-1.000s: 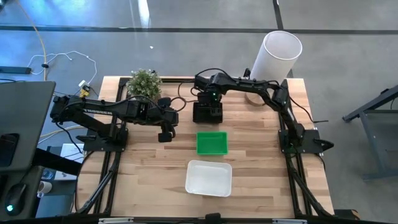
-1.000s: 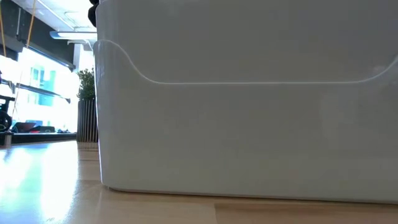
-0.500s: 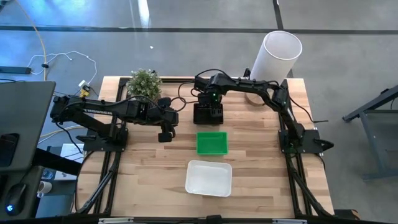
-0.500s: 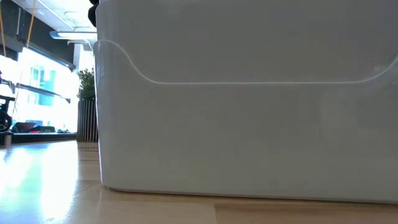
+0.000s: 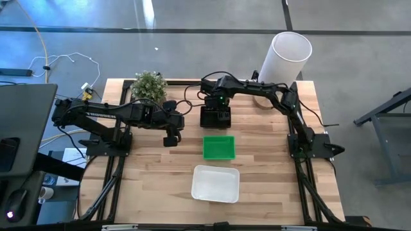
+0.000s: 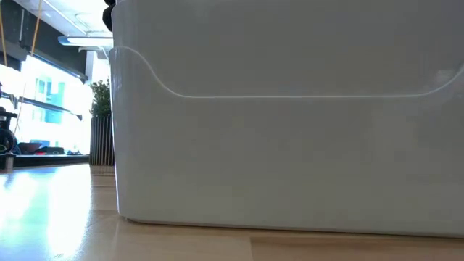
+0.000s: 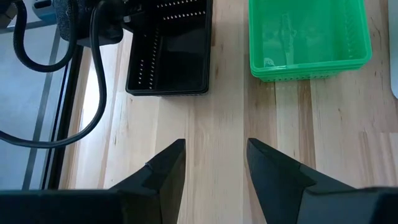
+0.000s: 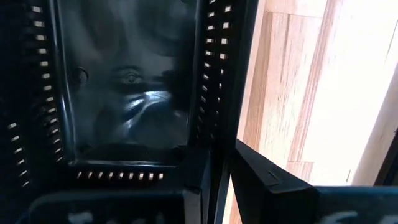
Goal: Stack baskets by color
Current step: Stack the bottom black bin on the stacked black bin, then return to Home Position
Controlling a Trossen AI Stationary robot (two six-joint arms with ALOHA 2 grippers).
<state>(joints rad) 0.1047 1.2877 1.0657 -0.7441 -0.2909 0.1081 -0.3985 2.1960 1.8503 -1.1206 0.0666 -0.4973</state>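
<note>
Right gripper (image 8: 222,180) fingers clamped on perforated side wall of black basket (image 5: 215,116), one finger inside, one outside. Basket likely light, stiff plastic; thin rim is good hold. Left gripper (image 7: 214,163) fingers apart, empty, basket beyond fingertips.

Our left gripper (image 5: 170,136) hangs open over the table; our right gripper (image 5: 216,110), arm stretched across, pinches a black basket (image 5: 215,118) wall.
</note>
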